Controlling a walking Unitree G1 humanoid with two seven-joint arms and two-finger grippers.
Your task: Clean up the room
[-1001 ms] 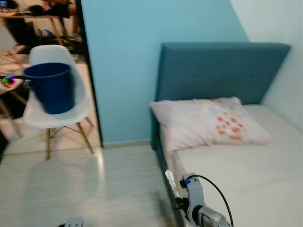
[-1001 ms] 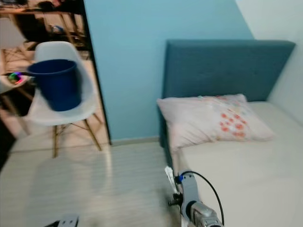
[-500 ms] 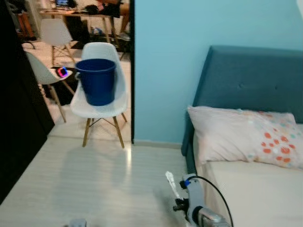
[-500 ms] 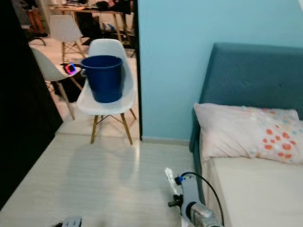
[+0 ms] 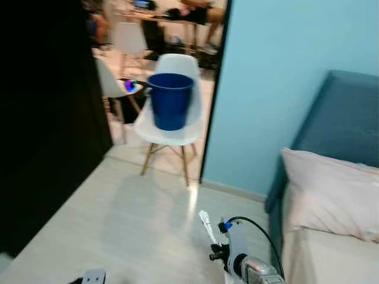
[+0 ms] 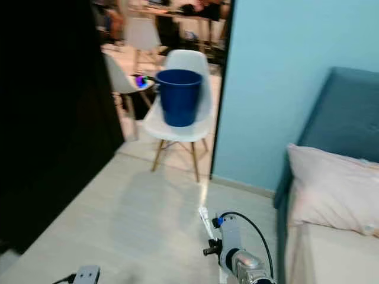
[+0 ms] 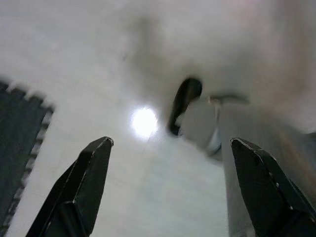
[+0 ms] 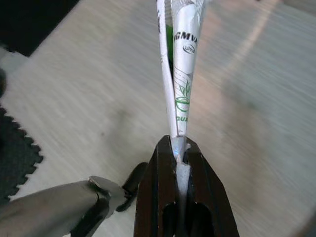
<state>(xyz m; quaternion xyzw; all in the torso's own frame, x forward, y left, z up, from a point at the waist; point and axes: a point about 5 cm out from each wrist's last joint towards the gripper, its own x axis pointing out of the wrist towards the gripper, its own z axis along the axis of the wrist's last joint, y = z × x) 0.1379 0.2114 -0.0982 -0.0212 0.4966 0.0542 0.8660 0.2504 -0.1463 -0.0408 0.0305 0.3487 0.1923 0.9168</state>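
Right wrist view shows you the right gripper [image 8: 178, 148] fingers clamped on a white wrapper [image 8: 180, 74]; left gripper [image 7: 168, 187] fingers gape wide, holding nothing.

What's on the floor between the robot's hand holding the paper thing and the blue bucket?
Just bare pale floor, as the right eye view shows. The right gripper pinches a white wrapper, and the blue bucket sits on a white chair beyond.
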